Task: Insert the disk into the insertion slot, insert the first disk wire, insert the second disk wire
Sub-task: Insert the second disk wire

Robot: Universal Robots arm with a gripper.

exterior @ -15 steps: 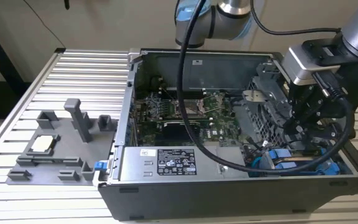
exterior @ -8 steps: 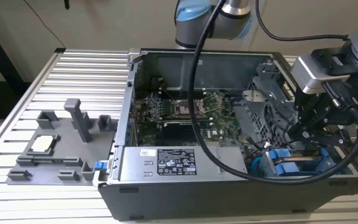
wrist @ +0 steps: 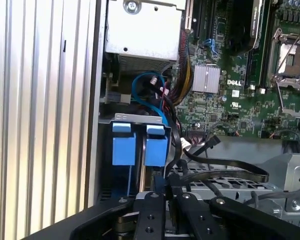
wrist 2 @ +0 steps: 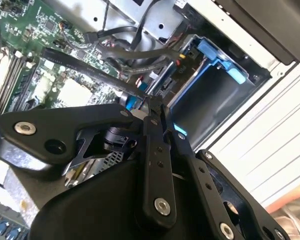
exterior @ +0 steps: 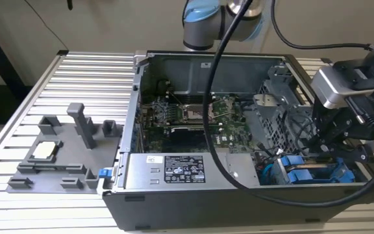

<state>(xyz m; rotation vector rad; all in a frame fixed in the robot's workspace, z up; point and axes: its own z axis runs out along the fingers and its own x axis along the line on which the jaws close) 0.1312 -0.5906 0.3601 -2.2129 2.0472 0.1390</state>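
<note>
The disk's bright blue frame (exterior: pixel 302 175) sits down in the insertion slot (exterior: pixel 272 179), the dark-grey bay at the case's front corner on the exterior view's right. In the first wrist view two blue tabs (wrist: pixel 124 146) stand side by side in that slot (wrist: pixel 105 150); the disk's metal edge shows between them. My gripper (exterior: pixel 318 152) hangs just above the bay. In both wrist views its black fingers meet, shut on the end of a black disk wire (wrist 2: pixel 95 70) at the gripper (wrist 2: pixel 151 106). That wire (wrist: pixel 225 172) loops back to the gripper (wrist: pixel 170 189).
The open case holds a motherboard with a CPU socket (exterior: pixel 196 109), a labelled power supply (exterior: pixel 183 170) and a grey drive cage (exterior: pixel 271 117). The arm's thick black cable (exterior: pixel 216 97) crosses over the case. A grey fixture (exterior: pixel 50 156) stands on the slatted table (exterior: pixel 76 68).
</note>
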